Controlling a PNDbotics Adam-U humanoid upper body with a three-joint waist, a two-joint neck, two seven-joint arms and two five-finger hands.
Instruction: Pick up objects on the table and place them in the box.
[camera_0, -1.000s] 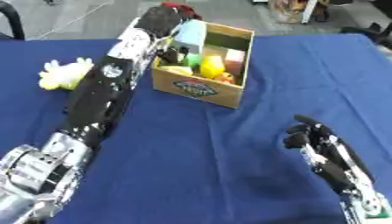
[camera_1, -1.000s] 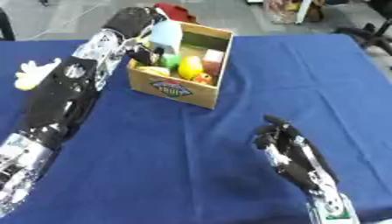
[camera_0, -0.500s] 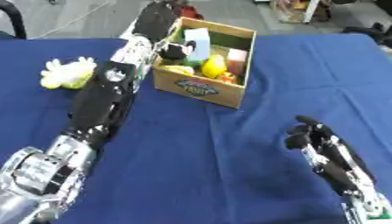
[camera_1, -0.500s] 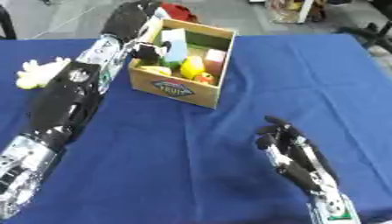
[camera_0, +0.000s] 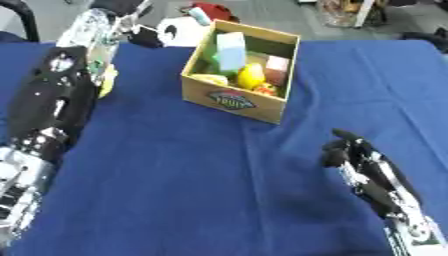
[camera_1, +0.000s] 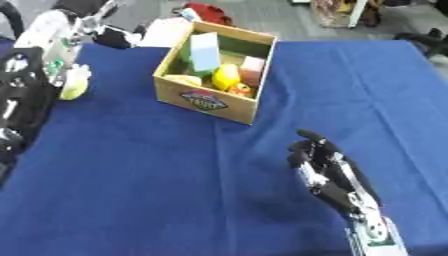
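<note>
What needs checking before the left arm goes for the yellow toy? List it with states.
1. Toy on the cloth, outside the box: ok, it lies left of the box, partly hidden by the left arm.
2. Box upright, open side up: ok.
3. Room in the box: cannot tell; a pale blue block, a yellow piece and a pink piece already fill much of it.
4. Left hand free: cannot tell; it sits at the far edge left of the box, fingers unclear.
5. Right hand out of the way: ok, resting open at lower right, fingers up.
6. Cloth between toy and box unobstructed: ok.
</note>
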